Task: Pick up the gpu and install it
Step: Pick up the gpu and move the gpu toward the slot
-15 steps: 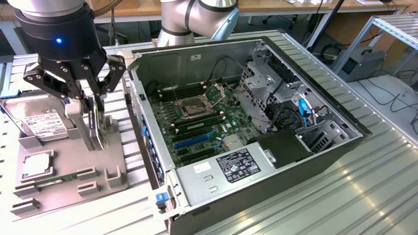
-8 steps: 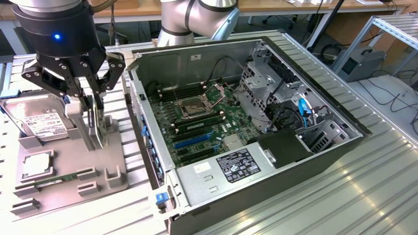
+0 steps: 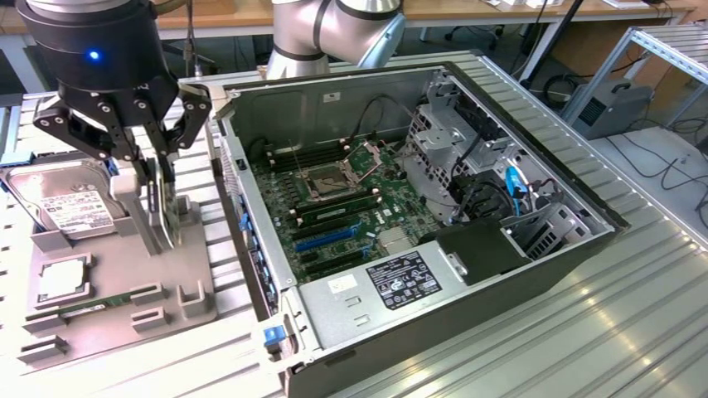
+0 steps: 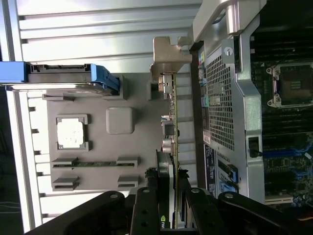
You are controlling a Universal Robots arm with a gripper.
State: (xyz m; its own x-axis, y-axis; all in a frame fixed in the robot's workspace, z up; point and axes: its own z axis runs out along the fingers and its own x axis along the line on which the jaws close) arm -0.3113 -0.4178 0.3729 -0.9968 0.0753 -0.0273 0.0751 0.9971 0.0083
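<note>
Pick-up stage of the installation, in my judgement: my black linkage gripper (image 3: 158, 178) hangs directly over the gpu (image 3: 168, 217), a thin flat expansion card with a green circuit board, a black cooler block and a pale silvery metal bracket (image 4: 168, 54) at the end farthest from my wrist. The card stands on edge in a slot of the grey moulded fixture tray (image 3: 111, 278) and runs straight down from between my jaws. In the wrist view my gripper (image 4: 167, 190) has one jaw against each face of the gpu (image 4: 172, 127), with no gap that I can see, so I read the tool as clenched on the cooler end of the card, which is not yet lifted clear of its slot. The open grey steel computer case (image 3: 498, 319) lies just beside my tool, towards the exterior view's right, and its green motherboard (image 3: 332, 207) with blue expansion slots (image 3: 327, 238) faces upward. On the far side of my gripper from the case, the tray also holds a boxy silver hard drive (image 3: 66, 207), a square silver processor chip (image 4: 72, 133) and a narrow green memory stick (image 4: 93, 164). As I judge it, freeing the card calls for a straight pull along its own plane, since any tilt could wedge the lower edge or the bracket in the fixture.
</note>
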